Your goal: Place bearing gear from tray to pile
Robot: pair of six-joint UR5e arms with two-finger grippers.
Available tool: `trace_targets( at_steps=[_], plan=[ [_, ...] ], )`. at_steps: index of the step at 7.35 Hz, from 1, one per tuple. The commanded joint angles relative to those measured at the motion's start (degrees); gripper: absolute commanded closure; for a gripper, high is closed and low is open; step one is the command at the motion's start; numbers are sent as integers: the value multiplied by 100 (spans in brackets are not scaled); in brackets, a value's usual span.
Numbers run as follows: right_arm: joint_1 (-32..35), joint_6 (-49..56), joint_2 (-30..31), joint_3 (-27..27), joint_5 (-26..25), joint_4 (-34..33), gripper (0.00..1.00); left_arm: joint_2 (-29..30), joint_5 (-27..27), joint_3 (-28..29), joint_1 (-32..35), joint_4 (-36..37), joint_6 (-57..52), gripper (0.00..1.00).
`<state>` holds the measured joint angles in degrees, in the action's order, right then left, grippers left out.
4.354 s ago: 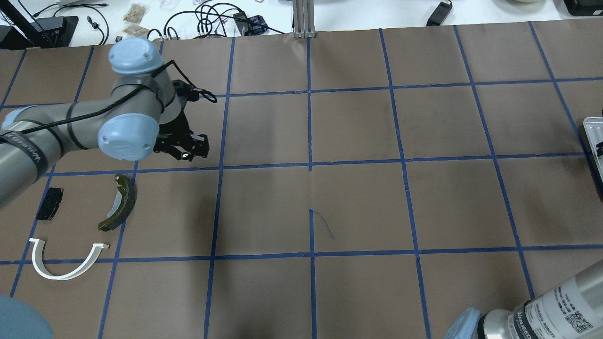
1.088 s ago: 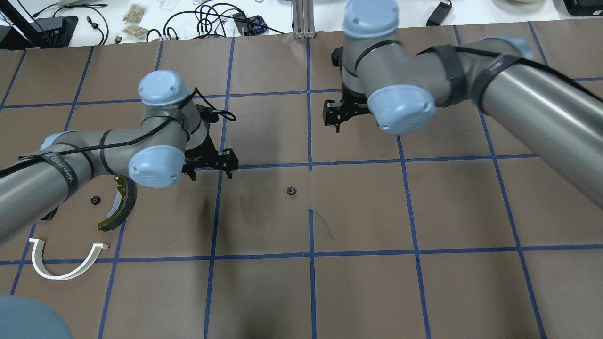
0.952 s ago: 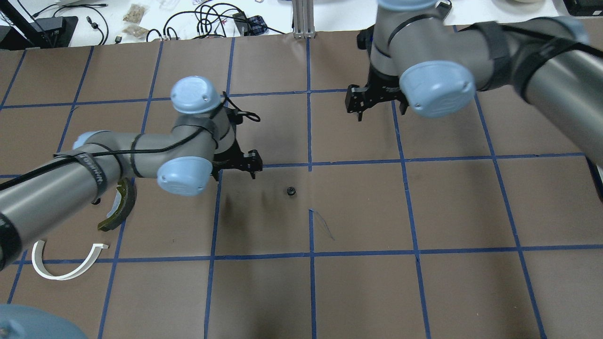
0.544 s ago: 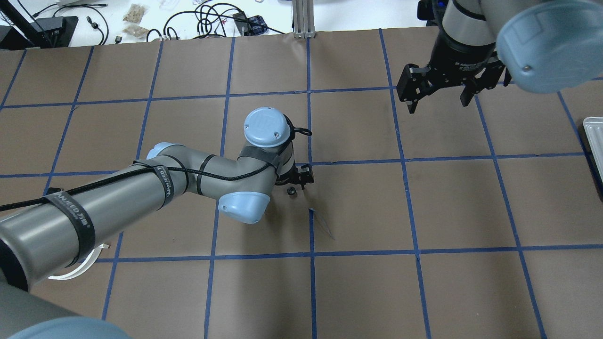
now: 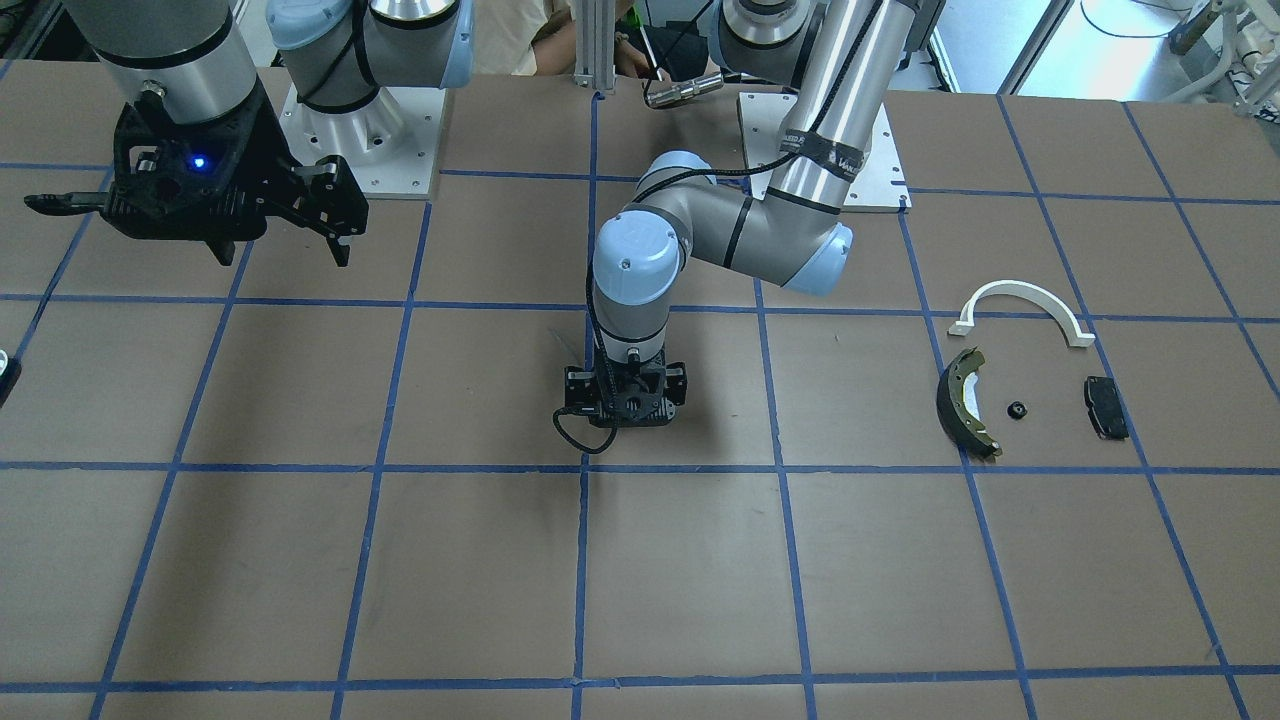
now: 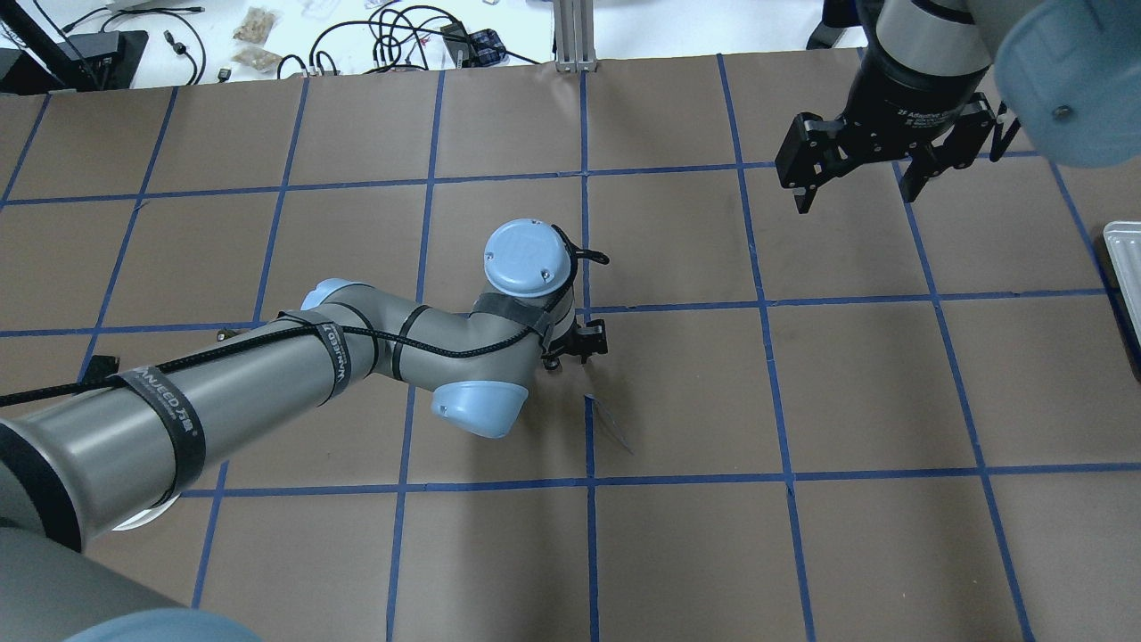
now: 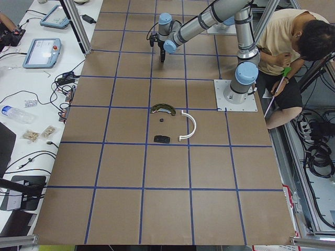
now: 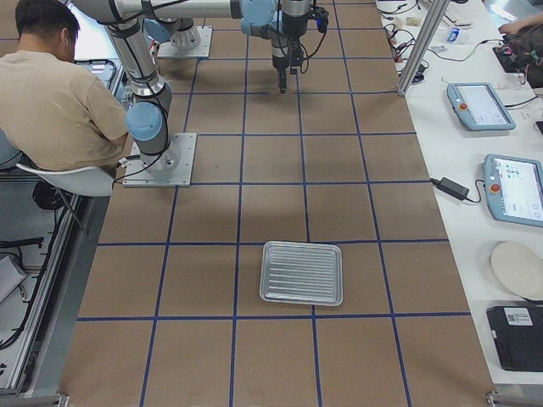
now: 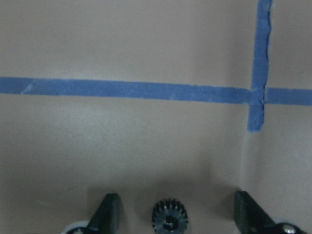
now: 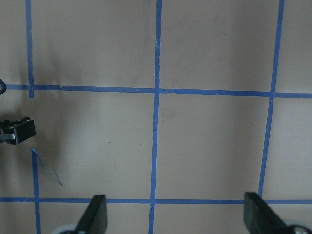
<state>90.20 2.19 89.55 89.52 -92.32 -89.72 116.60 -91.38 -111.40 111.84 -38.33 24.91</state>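
A small black bearing gear lies on the brown table near a blue tape crossing. My left gripper is open and low over it, one finger on each side, not touching; it also shows in the front-facing view and the overhead view. The pile lies at the front-facing view's right: a white half-ring bracket, a dark brake shoe, a black pad and another small gear. My right gripper is open and empty, high above the table.
A ribbed metal tray lies toward the table's right end, with only its edge in the overhead view. A person sits behind the robot bases. Cables and tablets lie on the white benches beyond the table.
My left arm has swung right from the pile to the gear at mid-table and lowered its open fingers around it. My right arm has drawn back to the right.
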Motion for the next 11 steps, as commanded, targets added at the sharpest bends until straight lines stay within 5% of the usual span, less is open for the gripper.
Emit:
trace_targets(
  at_steps=[1, 4, 8, 9, 11],
  plan=[
    [-229, 105, -25, 4, 48, 51, 0, -6, -46, -5, 5, 1, -22, 100],
    [-143, -199, 71, -49, 74, 60, 0, -102, -55, 74, -65, -17, -240, 100],
    [129, -791, 81, -40, 100, 60, 0, -874, -379, 57, -2161, -1155, -3239, 100],
    [130, -782, 63, -5, 83, 69, 0, -998, -981, -30, -2697, -1263, -4352, 100],
    [130, -712, 63, 4, 83, 69, 0, -1114, -1057, -57, -3900, -1273, -5868, 100]
  ],
)
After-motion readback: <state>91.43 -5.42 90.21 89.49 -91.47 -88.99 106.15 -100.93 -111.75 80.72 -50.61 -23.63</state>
